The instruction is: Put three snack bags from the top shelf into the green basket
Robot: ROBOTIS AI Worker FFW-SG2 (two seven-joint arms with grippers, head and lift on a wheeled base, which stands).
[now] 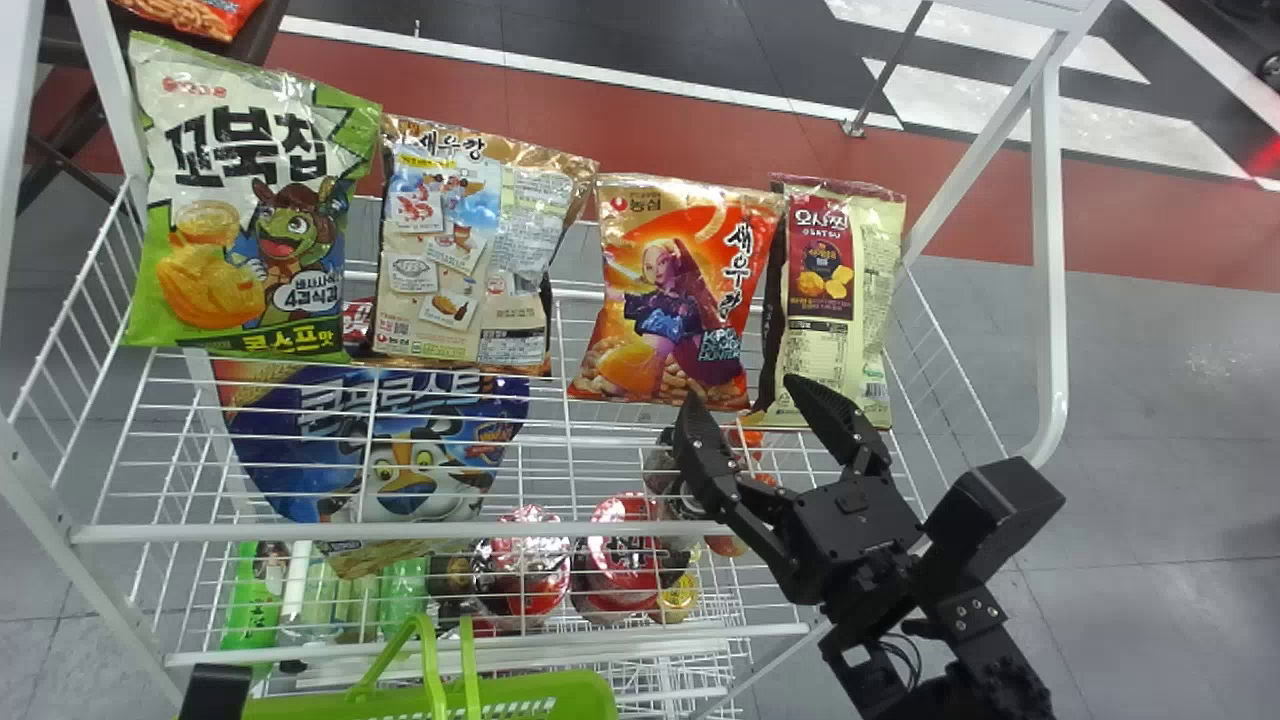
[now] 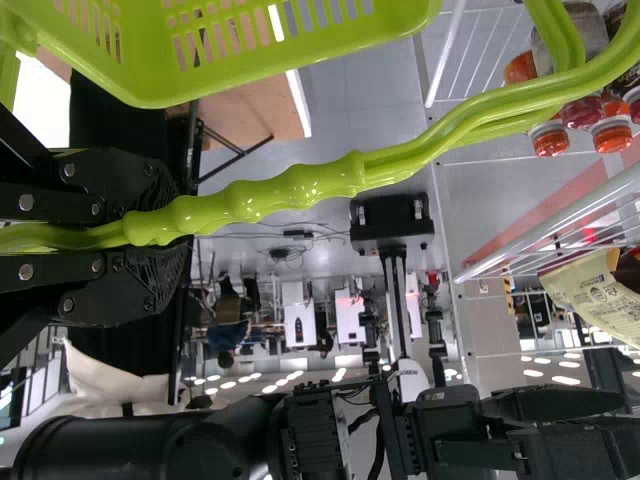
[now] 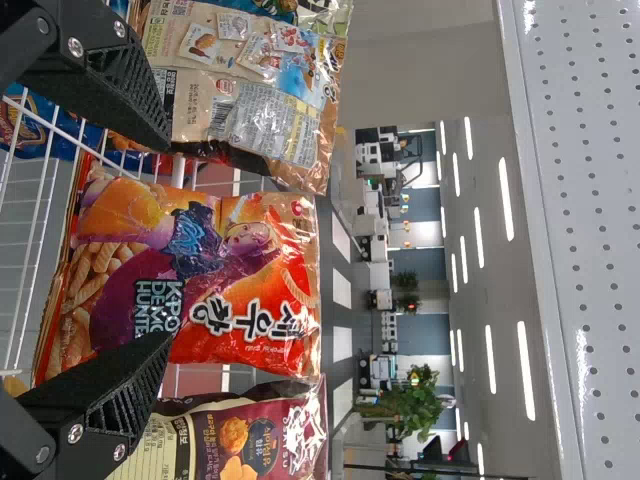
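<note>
Snack bags, four, in row along wire shelf's far edge: green-and-white, beige, orange, maroon-and-yellow. Right gripper: wide, empty, by orange bag. Left gripper: closed on handle of green basket, near shelf's near edge.
</note>
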